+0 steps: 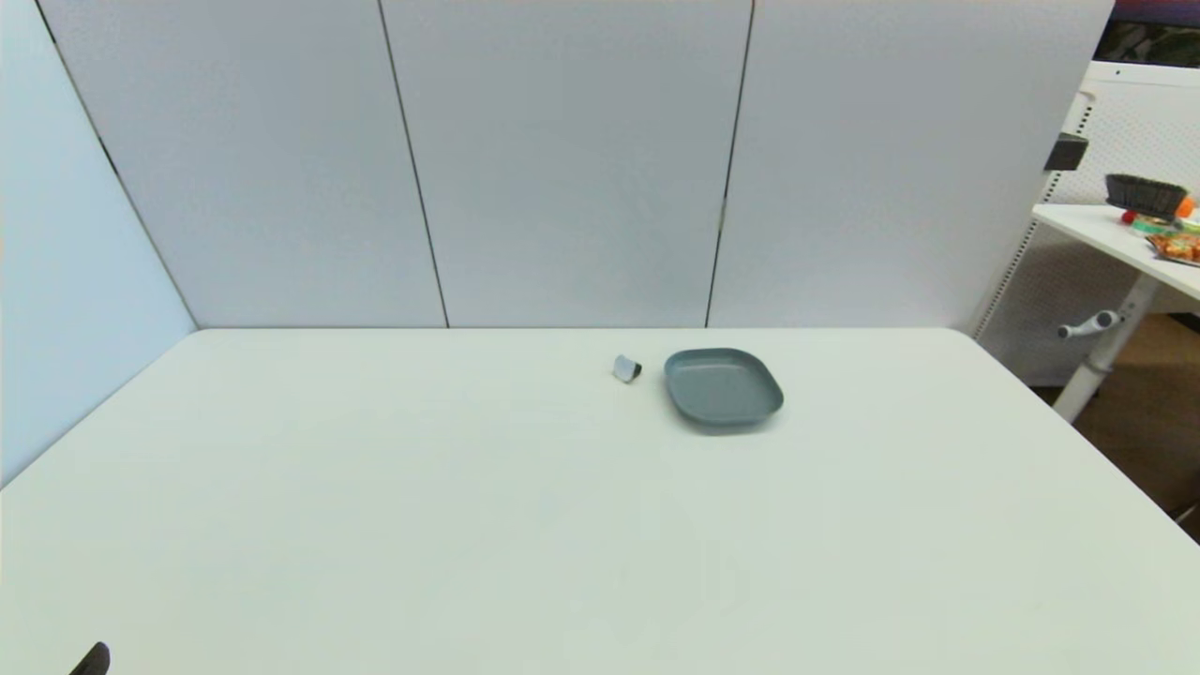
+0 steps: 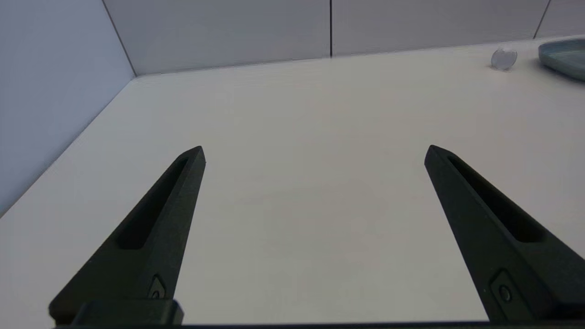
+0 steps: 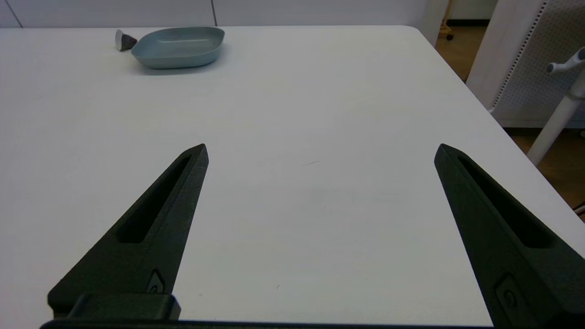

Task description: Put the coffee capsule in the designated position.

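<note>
White table [image 1: 375, 525]; upper centre of frame, coffee capsule [image 1: 626, 368] on its side just left of grey dish [image 1: 724, 386]. Left gripper [image 2: 315, 153] and right gripper [image 3: 321, 151] both spread wide, holding nothing, well apart from capsule.

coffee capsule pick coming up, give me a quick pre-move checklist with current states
1. Coffee capsule in view, lying on its side on the table: ok.
2. Capsule apart from the grey dish, just to its left: ok.
3. Dish holds nothing: ok.
4. Left gripper open, holding nothing, over bare table: ok.
5. Right gripper open, holding nothing: ok.
6. Either gripper near the capsule: not ok, both far back.
</note>
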Robot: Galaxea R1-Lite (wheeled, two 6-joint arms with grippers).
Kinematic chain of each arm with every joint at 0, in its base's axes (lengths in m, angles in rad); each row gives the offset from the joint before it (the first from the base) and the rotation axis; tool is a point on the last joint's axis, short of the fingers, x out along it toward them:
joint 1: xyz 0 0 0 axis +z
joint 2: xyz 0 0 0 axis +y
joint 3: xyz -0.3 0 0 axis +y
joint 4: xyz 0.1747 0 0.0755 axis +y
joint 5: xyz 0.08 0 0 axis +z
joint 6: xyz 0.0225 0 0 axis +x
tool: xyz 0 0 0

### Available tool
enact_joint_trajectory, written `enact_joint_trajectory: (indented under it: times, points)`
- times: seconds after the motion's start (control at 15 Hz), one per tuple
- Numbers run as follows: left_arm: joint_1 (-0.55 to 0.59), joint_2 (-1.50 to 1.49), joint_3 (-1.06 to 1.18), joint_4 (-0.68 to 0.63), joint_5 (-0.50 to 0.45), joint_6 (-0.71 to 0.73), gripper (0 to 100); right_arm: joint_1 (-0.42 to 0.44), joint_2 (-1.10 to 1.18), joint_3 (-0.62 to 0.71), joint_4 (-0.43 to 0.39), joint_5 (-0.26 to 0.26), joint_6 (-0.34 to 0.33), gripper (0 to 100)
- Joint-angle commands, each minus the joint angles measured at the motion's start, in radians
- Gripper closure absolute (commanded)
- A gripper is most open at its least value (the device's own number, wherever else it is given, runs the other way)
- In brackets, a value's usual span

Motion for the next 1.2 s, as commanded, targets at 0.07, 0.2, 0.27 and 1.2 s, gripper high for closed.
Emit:
enact_joint_trajectory:
  times: [0.07, 0.2, 0.27, 1.2]
  points:
    - [0.052, -0.166, 0.004, 0.177, 0.004, -0.003, 0, 0.0, 0.001, 0.006, 0.0, 0.0, 0.0, 0]
    - [0.05, -0.26, 0.004, 0.281, -0.002, -0.003, 0, 0.0, 0.001, 0.006, 0.0, 0.0, 0.0, 0]
    - [0.05, -0.26, 0.001, 0.318, 0.001, -0.023, 0, 0.0, 0.001, 0.006, 0.0, 0.0, 0.0, 0]
    - [0.05, -0.26, 0.004, 0.303, 0.024, -0.159, 0, 0.0, 0.001, 0.006, 0.0, 0.0, 0.0, 0]
